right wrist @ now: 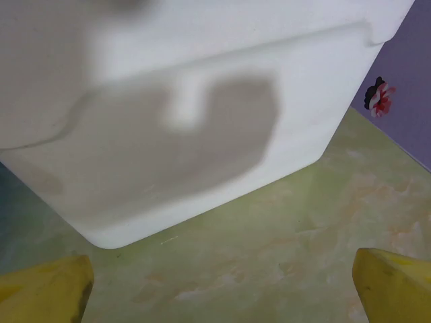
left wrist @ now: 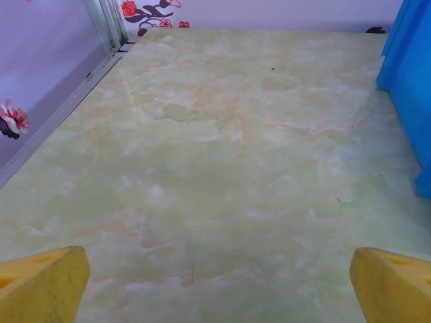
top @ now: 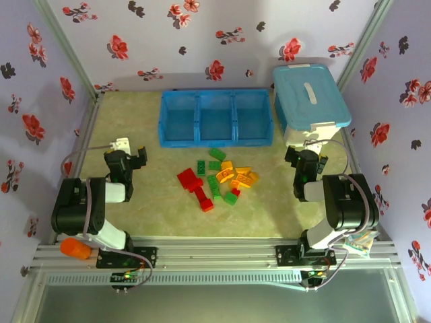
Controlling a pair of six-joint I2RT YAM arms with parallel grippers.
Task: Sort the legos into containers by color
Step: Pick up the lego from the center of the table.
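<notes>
Fifteen-odd legos [top: 219, 178] are heaped just short of the three containers [top: 215, 93], none yet sorted. Left gripper [top: 139, 156] and right gripper [top: 304, 158] are held wide apart, nothing grasped, either side of the heap, presumably so either may be sent for a first brick.

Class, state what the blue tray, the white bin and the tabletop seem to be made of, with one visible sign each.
Blue tray: probably translucent plastic; its thin walls and floor seem to let light through. White bin: matt opaque plastic, likely moulded, with rounded corners. Tabletop: printed marble-look sheet or laminate, slightly glossy; which one is unclear.
</notes>
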